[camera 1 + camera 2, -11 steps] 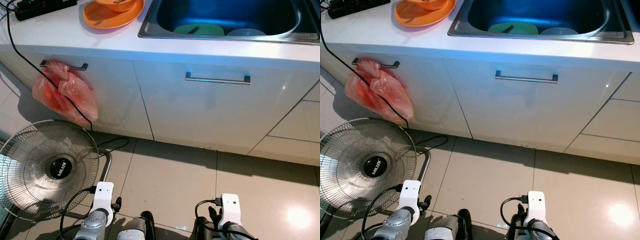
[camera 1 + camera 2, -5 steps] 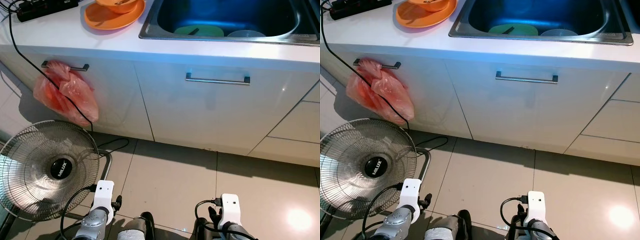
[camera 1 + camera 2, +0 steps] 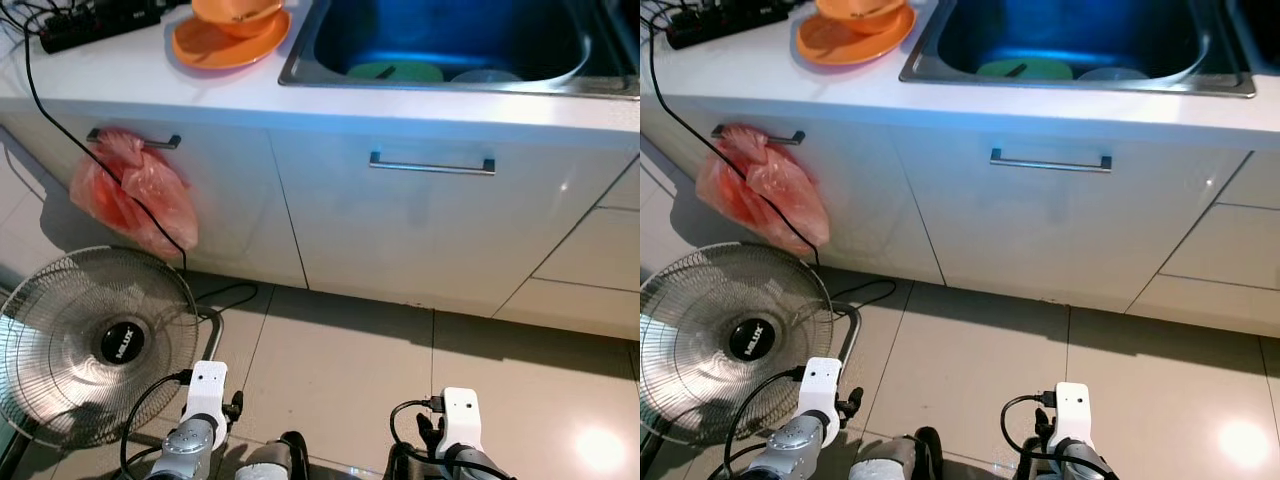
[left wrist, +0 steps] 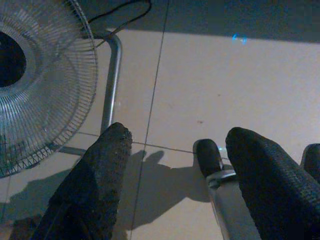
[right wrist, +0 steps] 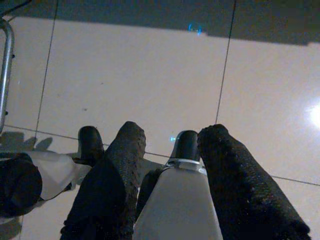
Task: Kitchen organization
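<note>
Between the earlier head views and this one the whole scene has slid downward, so more of the white countertop shows; we read that as the camera tipping up or the body drawing nearer, not as anything on the counter moving; the things keep their places relative to one another. We judge we are in the approach, with no item yet handled.

The likely work lies at the stainless steel sink set in that countertop; inside it rest a flat green plate with a dark utensil across it and, just beside it, a pale round dish; left of the sink an orange bowl sits on a wide orange plate, with a black power strip further left. Below, a crumpled red plastic bag hangs from the left metal cabinet handle; a wire-caged floor fan stands on the beige tiled floor.

Both arms hang low by the floor as they did earlier; our left gripper has its fingers spread and empty; our right gripper is likewise parted, holding nothing.
</note>
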### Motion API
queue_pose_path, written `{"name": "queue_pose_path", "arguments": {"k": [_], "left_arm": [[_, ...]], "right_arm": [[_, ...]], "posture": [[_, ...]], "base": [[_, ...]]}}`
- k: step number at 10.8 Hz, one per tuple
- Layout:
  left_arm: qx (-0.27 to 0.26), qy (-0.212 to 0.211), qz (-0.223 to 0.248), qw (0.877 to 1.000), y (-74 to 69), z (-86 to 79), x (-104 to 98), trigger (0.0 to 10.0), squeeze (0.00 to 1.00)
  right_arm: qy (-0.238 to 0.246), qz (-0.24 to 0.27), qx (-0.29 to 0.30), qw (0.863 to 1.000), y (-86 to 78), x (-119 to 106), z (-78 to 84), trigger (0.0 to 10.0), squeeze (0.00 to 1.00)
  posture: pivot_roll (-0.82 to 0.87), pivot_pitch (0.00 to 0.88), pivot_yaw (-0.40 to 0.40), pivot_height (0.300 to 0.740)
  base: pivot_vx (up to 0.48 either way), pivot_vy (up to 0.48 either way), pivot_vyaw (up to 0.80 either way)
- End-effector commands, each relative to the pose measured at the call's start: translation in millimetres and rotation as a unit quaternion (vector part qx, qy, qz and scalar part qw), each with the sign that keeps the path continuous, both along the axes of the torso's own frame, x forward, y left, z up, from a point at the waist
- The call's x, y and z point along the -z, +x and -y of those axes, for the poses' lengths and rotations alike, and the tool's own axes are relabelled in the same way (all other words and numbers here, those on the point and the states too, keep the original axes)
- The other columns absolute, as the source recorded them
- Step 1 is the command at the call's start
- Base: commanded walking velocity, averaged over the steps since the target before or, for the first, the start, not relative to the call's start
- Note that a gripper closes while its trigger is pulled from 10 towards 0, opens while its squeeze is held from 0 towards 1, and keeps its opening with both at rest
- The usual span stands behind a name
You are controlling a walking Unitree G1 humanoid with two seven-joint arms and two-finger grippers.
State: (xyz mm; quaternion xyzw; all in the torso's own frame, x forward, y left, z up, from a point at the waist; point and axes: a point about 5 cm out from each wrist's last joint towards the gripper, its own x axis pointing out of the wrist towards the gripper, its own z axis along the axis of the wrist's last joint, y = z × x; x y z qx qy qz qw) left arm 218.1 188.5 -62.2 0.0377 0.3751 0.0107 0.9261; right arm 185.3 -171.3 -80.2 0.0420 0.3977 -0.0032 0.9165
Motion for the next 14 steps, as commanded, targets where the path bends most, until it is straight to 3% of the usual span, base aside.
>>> {"name": "queue_pose_path", "arguments": {"k": [1, 14], "left_arm": [[-0.015, 0.003, -0.014, 1.0, -5.6, -5.6, 3.2, 10.0, 0.0], [-0.021, 0.005, -0.017, 1.0, -8.5, -7.9, 4.6, 10.0, 0.0]], "right_arm": [[0.008, -0.018, -0.003, 1.0, -5.5, 3.9, -5.1, 10.0, 0.0], [0.013, -0.015, -0.005, 1.0, -4.1, 3.2, -6.0, 10.0, 0.0]], "posture": [[0.04, 0.155, 0.127, 0.74], [0.06, 0.199, 0.125, 0.74]], "base": [[0.0, 0.0, 0.0], [0.0, 0.0, 0.0]]}}
